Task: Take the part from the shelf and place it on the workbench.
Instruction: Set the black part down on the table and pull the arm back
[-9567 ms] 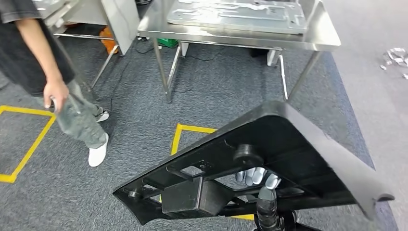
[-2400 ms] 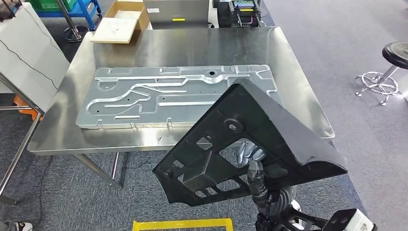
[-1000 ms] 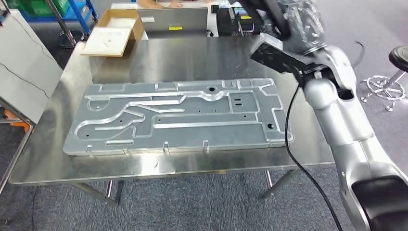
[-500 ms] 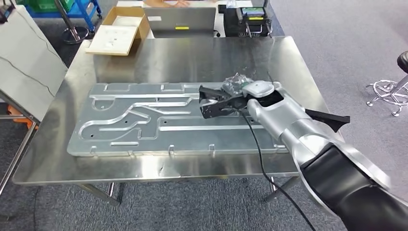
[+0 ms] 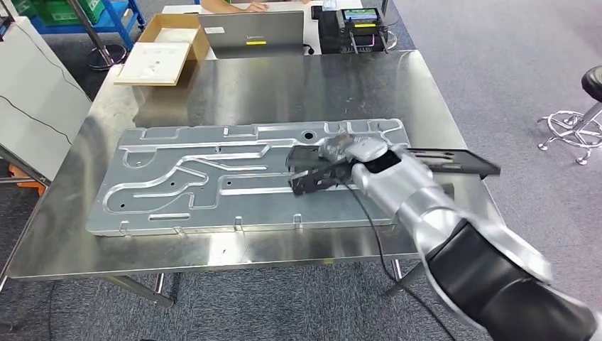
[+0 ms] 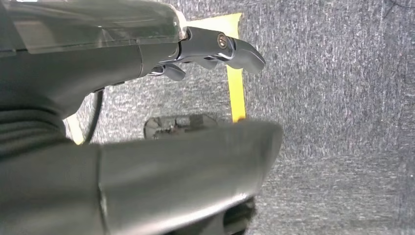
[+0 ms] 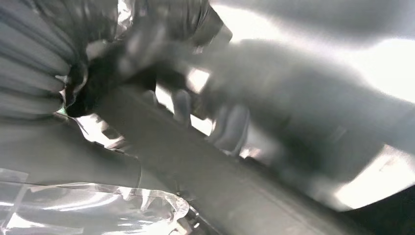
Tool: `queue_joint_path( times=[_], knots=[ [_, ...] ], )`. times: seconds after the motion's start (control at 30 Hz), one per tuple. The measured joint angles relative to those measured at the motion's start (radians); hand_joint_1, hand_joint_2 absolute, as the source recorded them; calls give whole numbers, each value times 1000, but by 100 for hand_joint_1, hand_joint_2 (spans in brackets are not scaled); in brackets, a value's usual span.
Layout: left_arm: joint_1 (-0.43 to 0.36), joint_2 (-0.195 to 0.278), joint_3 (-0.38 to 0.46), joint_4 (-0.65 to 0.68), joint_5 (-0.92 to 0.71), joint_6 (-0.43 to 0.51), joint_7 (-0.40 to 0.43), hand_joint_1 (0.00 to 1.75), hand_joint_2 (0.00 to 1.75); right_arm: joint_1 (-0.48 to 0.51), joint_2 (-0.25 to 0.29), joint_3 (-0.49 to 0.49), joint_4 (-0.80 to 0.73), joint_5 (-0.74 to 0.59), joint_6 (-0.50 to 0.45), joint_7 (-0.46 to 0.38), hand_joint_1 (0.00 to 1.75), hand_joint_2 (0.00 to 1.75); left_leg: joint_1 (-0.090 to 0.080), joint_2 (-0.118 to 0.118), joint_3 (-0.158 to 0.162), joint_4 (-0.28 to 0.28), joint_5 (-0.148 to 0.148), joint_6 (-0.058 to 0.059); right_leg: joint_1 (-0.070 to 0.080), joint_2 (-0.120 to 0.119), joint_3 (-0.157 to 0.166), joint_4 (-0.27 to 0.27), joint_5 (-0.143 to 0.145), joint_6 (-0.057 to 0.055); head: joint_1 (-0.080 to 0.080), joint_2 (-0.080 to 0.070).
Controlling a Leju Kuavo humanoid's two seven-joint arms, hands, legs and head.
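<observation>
The black plastic part (image 5: 454, 162) lies nearly flat, low over the ribbed aluminium plate (image 5: 184, 177) on the steel workbench (image 5: 284, 85). One end of it reaches past the plate's right edge. My right hand (image 5: 346, 151) grips the part over the plate's right half, with the silver arm stretched out over the bench. The right wrist view is blurred, with pale fingers (image 7: 230, 127) wrapped on the part's dark bar (image 7: 195, 171). My left hand (image 6: 205, 46) hangs over grey carpet, fingers apart from the thumb, holding nothing.
A cardboard box (image 5: 160, 50), a laptop (image 5: 252, 32) and a black device (image 5: 355, 28) stand at the bench's far edge, where a person's hands (image 5: 227, 6) show. A white panel (image 5: 28, 92) leans at the left, a stool (image 5: 586, 106) stands right. Yellow floor tape (image 6: 236, 93) runs below my left hand.
A second ago my right arm held the part low over the plate's right half. It has barely moved since, and the part is still low and flat over the plate.
</observation>
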Motion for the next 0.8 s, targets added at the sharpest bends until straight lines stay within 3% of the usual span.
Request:
queue_joint_path(
  times=[0.03,0.1,0.17,0.23,0.27,0.33,0.37,0.4,0.43,0.47,0.5,0.57,0.6,0.7,0.77,0.8],
  knots=[
    [0,0,-2,0,-2,3,0,0,175,6,4,2,3,0,-1,0,0,0,1,0,14,-31,20,0,0,1,0,2,-1,1,0,0],
    [-3,0,-12,0,-12,21,1,0,87,20,23,7,16,-3,-20,2,0,0,-1,-1,84,-180,85,9,2,6,-3,10,-4,11,0,0],
    [-5,0,-21,0,-19,41,0,0,0,25,38,9,24,-23,-75,0,0,0,-3,-2,132,-284,123,25,5,10,-6,13,-4,27,0,0],
    [-5,0,-25,0,-22,52,3,0,0,25,41,0,20,-69,-164,-17,0,0,1,0,133,-290,129,39,4,9,-15,32,-20,36,0,0],
    [-5,0,-27,0,-23,56,4,0,0,24,42,-11,13,-99,-218,-33,0,0,4,1,134,-293,131,45,3,8,-31,71,-46,40,0,0],
    [-6,0,-33,0,-24,60,7,0,0,27,42,-48,-16,-165,-326,-81,0,0,3,3,134,-293,132,50,0,5,-89,202,-113,47,0,0],
    [-6,0,-36,0,-25,61,8,0,0,33,41,-72,-40,-202,-369,-110,0,0,3,4,134,-293,131,51,-1,4,-118,265,-136,49,0,0],
    [-6,0,-39,0,-26,62,8,0,0,42,38,-100,-75,-242,-400,-139,0,0,3,4,134,-292,131,51,-1,3,-134,299,-141,49,0,0],
    [-7,0,-41,0,-27,62,8,0,0,53,35,-129,-114,-283,-419,-166,0,0,2,4,135,-292,130,51,-1,3,-132,295,-128,48,0,0],
    [-7,-1,-43,0,-28,61,8,0,0,66,29,-160,-163,-326,-432,-191,0,0,2,3,137,-291,129,50,-1,2,-111,249,-97,45,0,0],
    [-8,-2,-45,0,-29,60,7,0,0,80,20,-192,-222,-368,-444,-213,0,0,2,1,138,-291,127,49,0,2,-76,176,-59,40,0,0],
    [-9,-5,-48,0,-31,58,5,0,0,114,-1,-259,-353,-428,-469,-243,0,0,-1,-2,139,-290,124,43,6,1,-14,50,-15,29,0,0],
    [-9,-7,-50,0,-31,58,5,0,0,132,-12,-291,-417,-444,-478,-249,0,0,-2,-3,139,-290,123,39,10,1,0,19,-10,25,0,0],
    [-8,-9,-54,0,-33,59,4,0,0,175,-37,-354,-554,-459,-484,-252,0,0,-1,-3,139,-293,121,24,12,0,6,3,-10,15,0,0],
    [-8,-10,-56,0,-33,56,1,0,0,195,-48,-381,-616,-473,-493,-267,0,0,-1,-1,126,-256,92,15,5,0,12,-9,-5,4,0,0],
    [-9,-10,-56,0,-31,54,-2,0,0,210,-52,-395,-652,-488,-507,-285,0,0,0,0,104,-206,62,11,3,0,15,-12,-3,0,0,0]
  ],
)
